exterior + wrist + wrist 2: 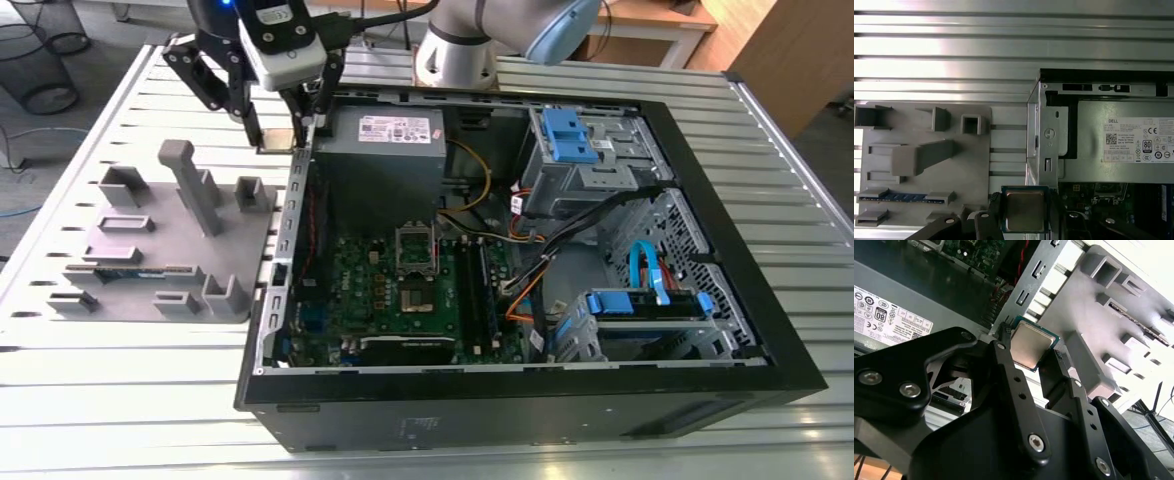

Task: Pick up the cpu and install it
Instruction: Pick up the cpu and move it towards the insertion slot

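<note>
gripper [280, 135] clamped on cpu [278, 139] | held above case wall [296, 200] | socket [415, 245] lay well apart on motherboard [380, 295], toward the exterior view's right

cpu [1025, 217] dull silver top, green rim; end effector [280, 130] black with small silver screws; arm [467, 40] pale grey, light blue cap; tabletop [134, 410] silvery white, ribbed in long parallel stripes; parts tray [247, 250] flat mid grey, one blue strip [904, 197] in a slot; computer case [534, 415] black outside, bare grey metal inside; motherboard [380, 290] dark green with silver specks; memory sticks [475, 290] black; power supply [380, 165] grey, white label [1141, 142] with black print; drive clips [567, 130] bright blue; thick cable [574, 228] black, thinner ones orange, red, blue; wooden furniture [787, 50] tan; wire basket [40, 60] black
</note>
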Controlling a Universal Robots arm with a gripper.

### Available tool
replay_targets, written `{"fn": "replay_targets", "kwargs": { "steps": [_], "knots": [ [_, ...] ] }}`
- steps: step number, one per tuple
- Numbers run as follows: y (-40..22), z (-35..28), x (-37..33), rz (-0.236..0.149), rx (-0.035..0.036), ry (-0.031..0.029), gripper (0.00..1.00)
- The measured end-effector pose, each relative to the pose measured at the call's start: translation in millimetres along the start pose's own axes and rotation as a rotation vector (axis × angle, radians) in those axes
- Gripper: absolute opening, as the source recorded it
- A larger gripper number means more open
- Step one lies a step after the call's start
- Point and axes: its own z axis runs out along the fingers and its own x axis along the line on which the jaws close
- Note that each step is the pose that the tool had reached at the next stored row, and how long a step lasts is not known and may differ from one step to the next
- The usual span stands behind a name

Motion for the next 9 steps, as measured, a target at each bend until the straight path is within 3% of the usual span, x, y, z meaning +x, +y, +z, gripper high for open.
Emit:
{"fn": "replay_targets", "kwargs": {
  "steps": [9],
  "knots": [
    [0.0,0.0,-22.0,0.000,-0.0001,0.0002,0.47]
  ]
}}
